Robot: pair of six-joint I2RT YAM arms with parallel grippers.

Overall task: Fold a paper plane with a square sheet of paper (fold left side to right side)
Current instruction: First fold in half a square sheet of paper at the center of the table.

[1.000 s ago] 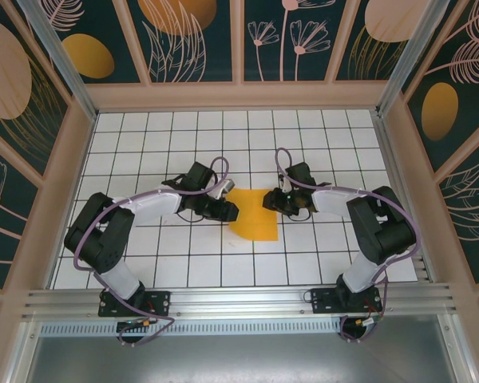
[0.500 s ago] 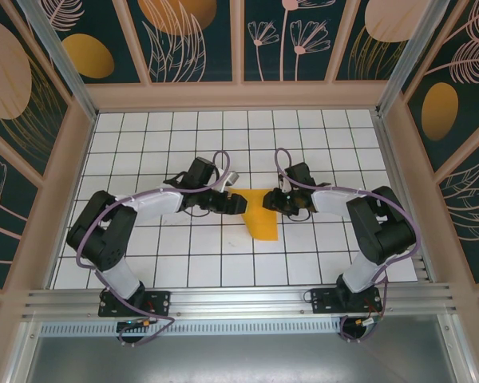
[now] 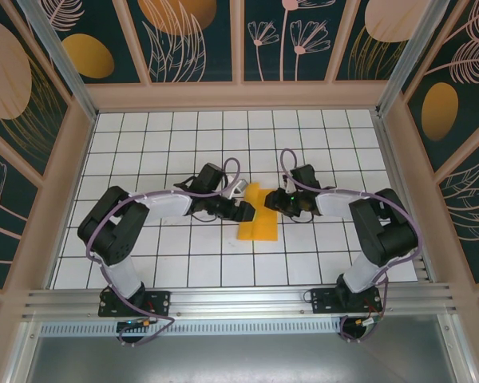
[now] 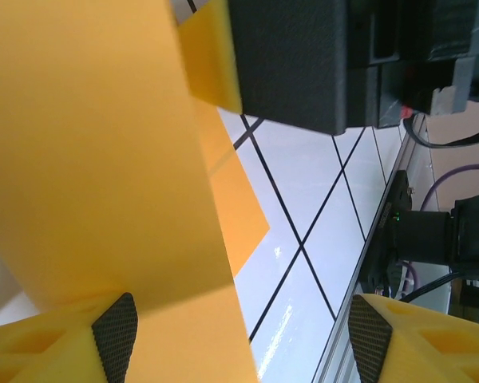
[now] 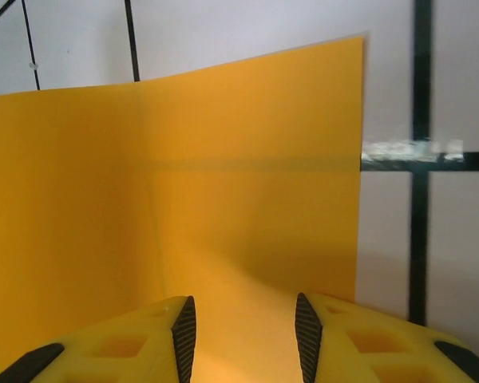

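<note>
Square sheet of paper (image 3: 259, 225) is found at the centre of the top view, laid on the white gridded table (image 3: 184, 136) as a narrow orange strip whose long edges run up and down the frame. The table is bounded by pale framed walls (image 3: 239, 96) at the top, left and right. Several rows of tiles are seen between the strip and each wall, the widest room being toward the left of the frame. The left arm (image 3: 156, 206) and right arm (image 3: 335, 201) are stretched inward from the lower corners, so the tiles beside the strip's long edges are taken up by them. The tiles below its lower edge are seen bare down to the metal rail (image 3: 239, 299).

The left gripper (image 3: 246, 212) is set at the strip's left edge, and the right gripper (image 3: 272, 201) at the upper part of its right edge. In the left wrist view the sheet is seen raised across the left half of the frame, lying against the pad (image 4: 116, 339) at the lower left. The jaws there are held wide apart and are clamped on nothing. In the right wrist view the jaws are held part way apart over the sheet, whose straight right edge is seen at the right with white tile beyond it. Whether the fingertips (image 5: 184, 327) are touching the sheet cannot be told.
</note>
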